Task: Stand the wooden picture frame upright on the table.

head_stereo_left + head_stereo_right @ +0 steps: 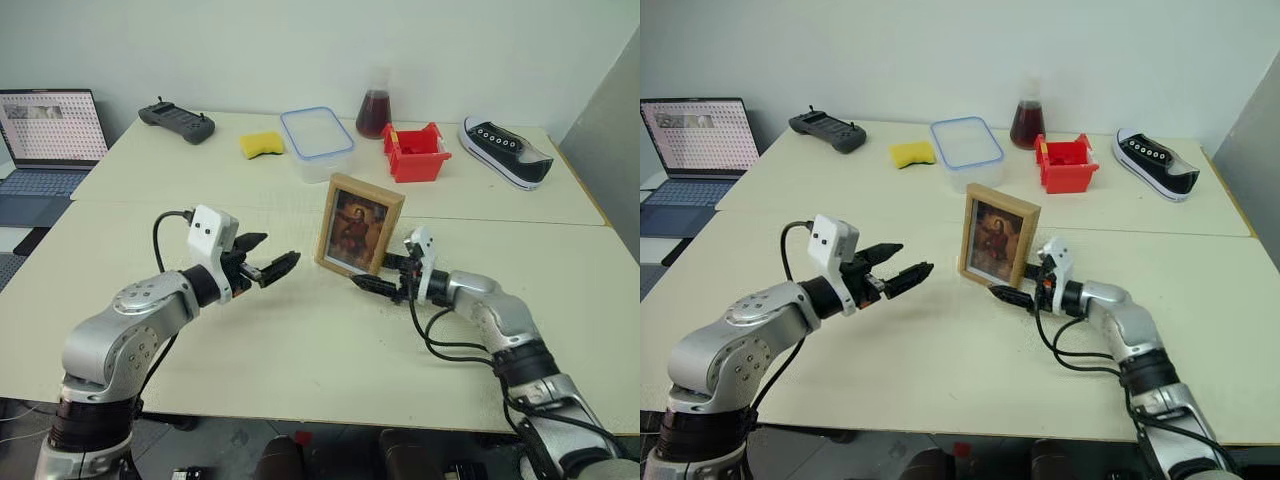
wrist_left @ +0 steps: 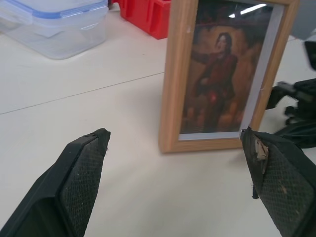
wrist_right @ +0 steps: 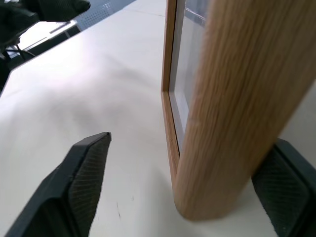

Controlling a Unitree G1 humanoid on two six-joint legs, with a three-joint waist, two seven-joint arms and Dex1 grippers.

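Frame standing, release stage. Your wooden picture frame (image 1: 359, 224) stands upright on the table (image 1: 300, 340), just in front of the seam between the two sections, picture side facing you. Your right gripper (image 1: 392, 277) sits low at the frame's lower right corner with its jaws spread: in the right wrist view one finger (image 3: 81, 182) lies on the picture side, clear of the wood, while the other finger (image 3: 286, 187) sits behind the frame's edge; whether it touches, you cannot tell. Your left gripper (image 1: 262, 262) hovers to the frame's left, apart from it, jaws also spread. To finish cleanly, draw the right gripper straight back along the tabletop without lifting or twisting, since a brush against the corner would likely tip the frame. Hold the left gripper ready as a guard.
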